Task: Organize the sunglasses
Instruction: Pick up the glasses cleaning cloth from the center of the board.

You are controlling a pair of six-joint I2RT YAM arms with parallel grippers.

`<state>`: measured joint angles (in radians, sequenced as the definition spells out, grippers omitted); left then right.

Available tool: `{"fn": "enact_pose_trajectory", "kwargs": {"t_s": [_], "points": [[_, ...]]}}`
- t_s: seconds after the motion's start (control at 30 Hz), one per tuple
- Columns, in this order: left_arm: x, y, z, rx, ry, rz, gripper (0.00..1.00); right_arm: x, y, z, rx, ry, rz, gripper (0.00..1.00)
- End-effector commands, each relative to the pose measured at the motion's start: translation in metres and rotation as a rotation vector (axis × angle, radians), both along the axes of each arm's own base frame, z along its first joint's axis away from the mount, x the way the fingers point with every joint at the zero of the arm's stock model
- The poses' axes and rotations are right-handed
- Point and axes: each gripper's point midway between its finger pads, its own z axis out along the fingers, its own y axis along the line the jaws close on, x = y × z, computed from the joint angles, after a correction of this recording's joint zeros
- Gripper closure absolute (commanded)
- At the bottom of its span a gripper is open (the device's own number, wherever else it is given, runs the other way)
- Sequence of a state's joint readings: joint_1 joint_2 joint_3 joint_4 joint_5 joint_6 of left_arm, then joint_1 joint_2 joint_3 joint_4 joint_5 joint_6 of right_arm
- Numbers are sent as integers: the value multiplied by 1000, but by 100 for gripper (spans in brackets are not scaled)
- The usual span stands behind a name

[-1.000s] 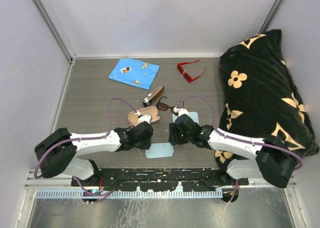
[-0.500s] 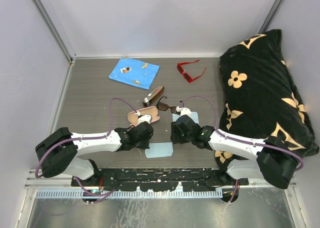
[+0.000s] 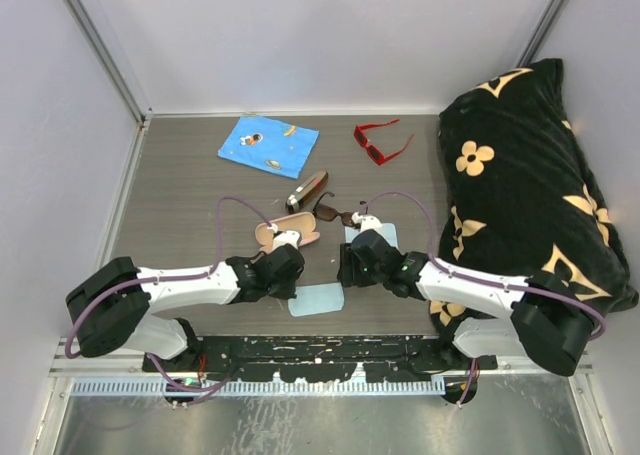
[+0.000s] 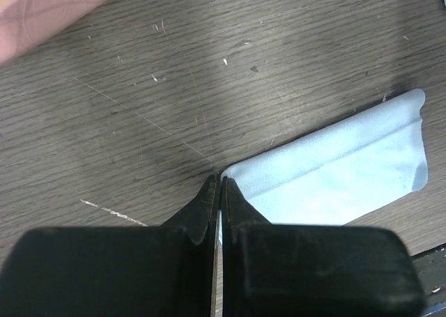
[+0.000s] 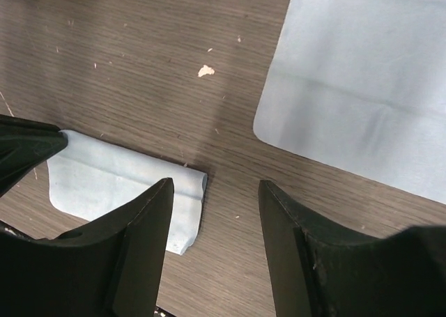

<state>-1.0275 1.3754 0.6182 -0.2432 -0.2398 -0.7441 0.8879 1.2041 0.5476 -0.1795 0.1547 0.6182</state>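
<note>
Left gripper (image 4: 217,186): pressed together on the far left corner of the small pale blue cloth (image 4: 334,171); a pale sliver showed between the fingers.
Right gripper (image 5: 216,191): spread, holding nothing, poised over bare table (image 3: 180,195) between the two pale cloths.
Small pale blue cloth: lay at the near edge of the table between the two arms, one edge rolled over on itself.
Larger pale blue cloth (image 5: 362,80): lay flat beyond the right gripper, apart from the small one, mostly hidden by that arm from above.
Dark brown sunglasses (image 3: 335,213): rested mid-table just beyond the right gripper, between the pink case (image 3: 283,232) and the larger pale cloth; free of both grippers.
Red sunglasses (image 3: 380,141): sat near the far edge, arms open, close to the cushion (image 3: 530,175); well apart from both grippers.
Pink case: lay open just beyond the left gripper, beside the dark brown sunglasses.
Slim brown-and-black case (image 3: 308,189): lay on a slant just behind the pink case, near the dark pair.
Blue patterned cloth (image 3: 268,145): lay spread flat at the far left of the table.
Cushion: black with cream flower motifs, filled the right side.
Table: grey wood grain, scratched.
</note>
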Motion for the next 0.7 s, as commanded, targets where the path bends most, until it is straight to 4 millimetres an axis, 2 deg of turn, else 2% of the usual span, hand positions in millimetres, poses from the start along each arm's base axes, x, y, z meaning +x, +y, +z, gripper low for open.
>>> {"fn": "enact_pose_trajectory", "kwargs": {"t_s": [0.0, 0.37, 0.67], "points": [[0, 3, 5, 7, -20, -6, 100, 5, 23, 12, 58, 11, 44, 42], [-1, 1, 6, -10, -19, -9, 100, -3, 39, -3, 49, 97, 121, 47], [-1, -1, 7, -14, -19, -20, 100, -5, 36, -13, 15, 132, 110, 57]]}}
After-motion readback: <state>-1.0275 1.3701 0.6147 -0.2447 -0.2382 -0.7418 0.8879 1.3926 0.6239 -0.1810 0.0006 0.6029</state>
